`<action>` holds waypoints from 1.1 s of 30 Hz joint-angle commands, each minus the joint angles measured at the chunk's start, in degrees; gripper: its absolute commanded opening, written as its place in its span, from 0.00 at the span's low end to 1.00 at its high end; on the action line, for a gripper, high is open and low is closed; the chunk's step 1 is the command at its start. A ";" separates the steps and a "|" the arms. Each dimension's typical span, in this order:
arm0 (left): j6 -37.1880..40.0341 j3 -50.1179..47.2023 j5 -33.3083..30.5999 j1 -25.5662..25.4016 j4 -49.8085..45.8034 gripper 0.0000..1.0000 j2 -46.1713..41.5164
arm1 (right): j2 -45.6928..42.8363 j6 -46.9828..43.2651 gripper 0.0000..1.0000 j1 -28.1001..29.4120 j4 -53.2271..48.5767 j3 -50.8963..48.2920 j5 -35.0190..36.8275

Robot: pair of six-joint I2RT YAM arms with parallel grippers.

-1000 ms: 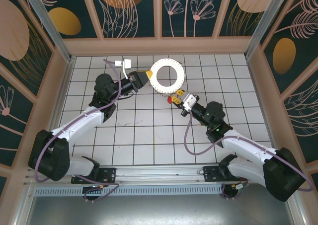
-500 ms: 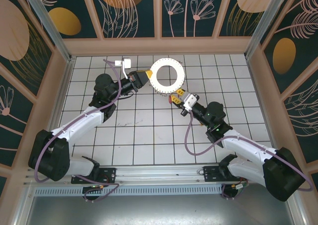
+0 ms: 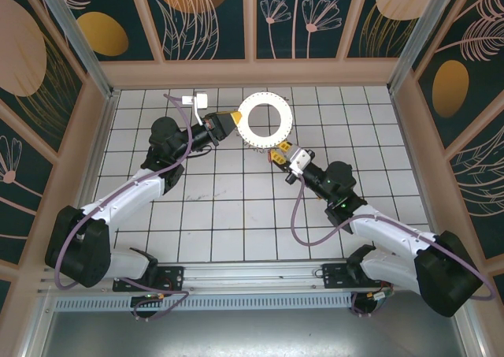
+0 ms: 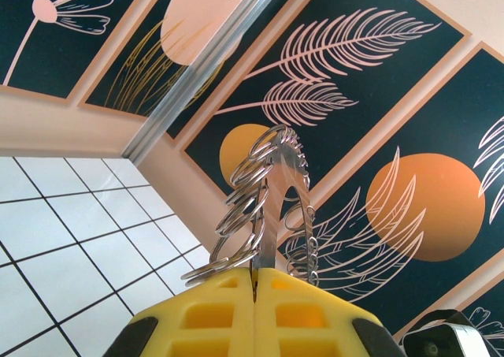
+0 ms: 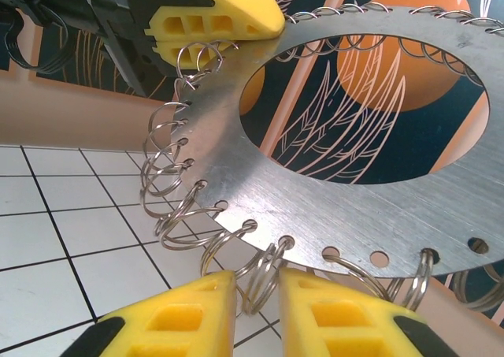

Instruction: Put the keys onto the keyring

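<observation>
From above, I see my left gripper [image 3: 229, 124] pressed shut on the left edge of the keyring [image 3: 287, 122], holding it up over the far part of the tiled counter [image 3: 236, 215]. My right gripper [image 3: 277, 154] sits just beside the near rim of the ring, pointing up and left at it. There is a tiny red bit [image 3: 272, 158] by its tip that may be a key, but it is too small to tell. In the left wrist view, the yellow fingers [image 4: 220, 310] are squeezed together and the ring [image 4: 272, 191] stands up out of them, thin edge toward me. In the right wrist view, the flat ring [image 5: 331, 207] lies right ahead, and one small wire loop [image 5: 264, 274] on its rim hangs between my two fingers [image 5: 181, 317]. They stand a little apart, and I cannot tell if they pinch the loop. I think that loop is where the key must go.
</observation>
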 commanded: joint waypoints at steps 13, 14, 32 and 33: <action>-1.43 0.42 -0.58 -0.22 5.79 0.00 -1.10 | 1.27 1.40 0.15 1.33 6.31 0.58 3.03; -1.53 0.35 -0.55 -0.16 5.88 0.00 -1.12 | 1.32 1.40 0.14 1.41 6.18 0.58 3.13; -3.13 -0.54 -3.20 -0.17 5.70 0.02 -0.93 | 1.10 0.93 0.00 2.35 4.94 0.27 5.84; -3.32 -0.63 -4.50 -0.17 4.53 0.03 -0.92 | 1.09 1.00 0.00 2.37 4.00 0.53 6.27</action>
